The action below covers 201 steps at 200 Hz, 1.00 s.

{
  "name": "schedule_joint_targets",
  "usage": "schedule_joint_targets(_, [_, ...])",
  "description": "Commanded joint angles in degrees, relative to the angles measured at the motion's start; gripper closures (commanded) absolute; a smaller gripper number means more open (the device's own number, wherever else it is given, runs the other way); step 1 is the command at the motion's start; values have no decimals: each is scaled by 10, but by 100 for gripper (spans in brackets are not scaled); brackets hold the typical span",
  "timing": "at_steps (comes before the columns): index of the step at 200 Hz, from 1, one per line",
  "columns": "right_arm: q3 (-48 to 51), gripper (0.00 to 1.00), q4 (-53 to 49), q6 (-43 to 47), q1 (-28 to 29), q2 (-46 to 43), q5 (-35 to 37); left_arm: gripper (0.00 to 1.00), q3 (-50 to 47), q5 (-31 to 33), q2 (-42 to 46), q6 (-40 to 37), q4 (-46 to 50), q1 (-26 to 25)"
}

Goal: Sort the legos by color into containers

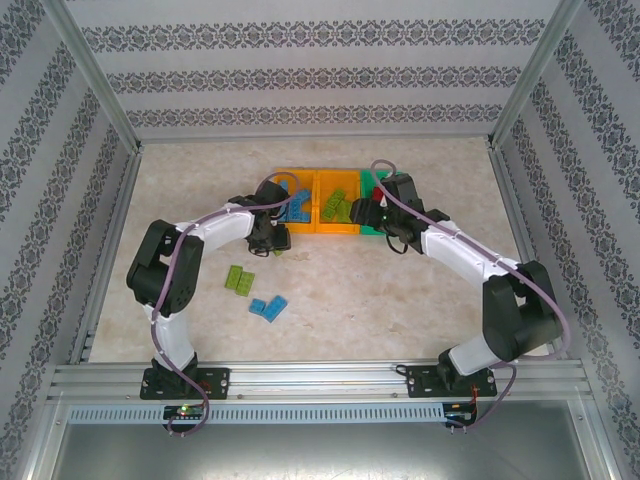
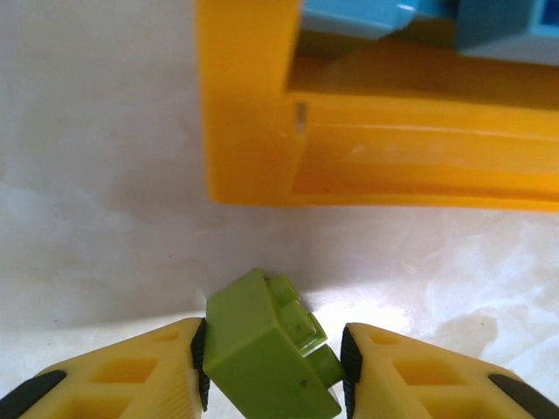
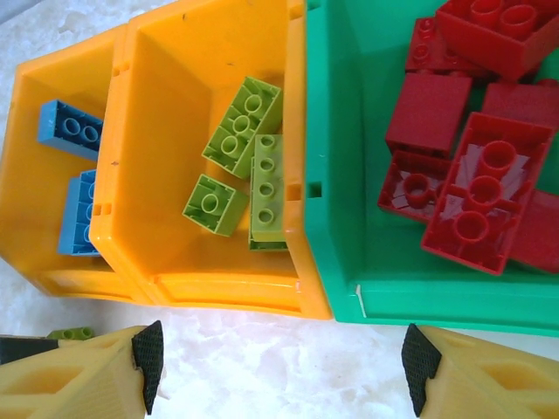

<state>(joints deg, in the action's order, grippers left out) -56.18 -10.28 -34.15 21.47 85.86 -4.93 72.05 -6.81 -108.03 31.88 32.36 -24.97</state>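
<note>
The light-green studded plastic brick (image 2: 262, 349) is hanging just above the pale marbled surface (image 1: 380, 290), just in front of the near wall of the left orange plastic bin (image 2: 253, 113). The left end effector (image 2: 272, 367) is clenching it: one pad is pressing the brick's smooth flank and the other is bearing on its studded side. The brick is being held tilted, with its long axis running diagonally across the gap between the pads and its studs facing right.

I am judging the coming move from one relation. The bin directly ahead of the left end effector is holding blue bricks (image 3: 65, 127). The matching light-green bricks (image 3: 244, 122) are lying in the middle orange plastic bin (image 3: 175, 52), one bin to the right. The carry is therefore calling for a lift, then travel forward and to the right. The left arm is the nearer one.

The right end effector (image 3: 284, 367) is hovering released, gripping nothing, at the near edge where the middle orange plastic bin is meeting the green plastic bin (image 3: 341, 218) of red bricks (image 3: 472, 201).

The left wrist view is cutting off the brick's lower end, so I am unable to confirm how deep the grip is. In the top view the left wrist is covering most of the brick.
</note>
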Motion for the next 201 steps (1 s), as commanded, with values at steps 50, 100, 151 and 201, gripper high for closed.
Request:
schedule_joint_targets(50, [32, 24, 8, 15, -25, -45, 20, 69, 23, 10, -17, -27, 17, -47])
schedule_joint_targets(100, [52, 24, 6, 17, -39, -65, 19, 75, 54, -3, -43, -25, 19, -84])
schedule_joint_targets(151, [77, 23, 5, 21, -60, -93, 18, 75, 88, -4, -28, -26, 29, -114])
schedule_joint_targets(201, [111, 23, 15, 41, -66, -121, -9, 72, 208, 0, -37, -53, 61, -117])
